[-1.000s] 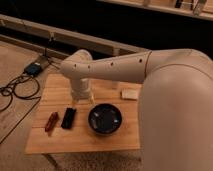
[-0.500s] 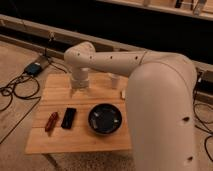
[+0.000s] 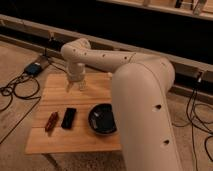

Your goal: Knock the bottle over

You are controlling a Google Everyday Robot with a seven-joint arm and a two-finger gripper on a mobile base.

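My gripper (image 3: pixel 76 86) hangs over the back left part of the wooden table (image 3: pixel 55 142), pointing down, its fingers apart with nothing visibly between them. The white arm (image 3: pixel 142 100) reaches to it from the lower right and covers the table's right side. I cannot make out the pale see-through bottle; it may be hidden at or behind the gripper.
A red elongated object (image 3: pixel 51 121) and a flat black rectangular object (image 3: pixel 68 118) lie at the front left. A dark bowl (image 3: pixel 103 119) sits front centre, beside the arm. Cables (image 3: pixel 15 92) and a blue box (image 3: pixel 34 68) lie on the floor to the left.
The arm has swung further over the table, and the gripper has moved from the table's middle toward its back left. The objects on the table have not moved.
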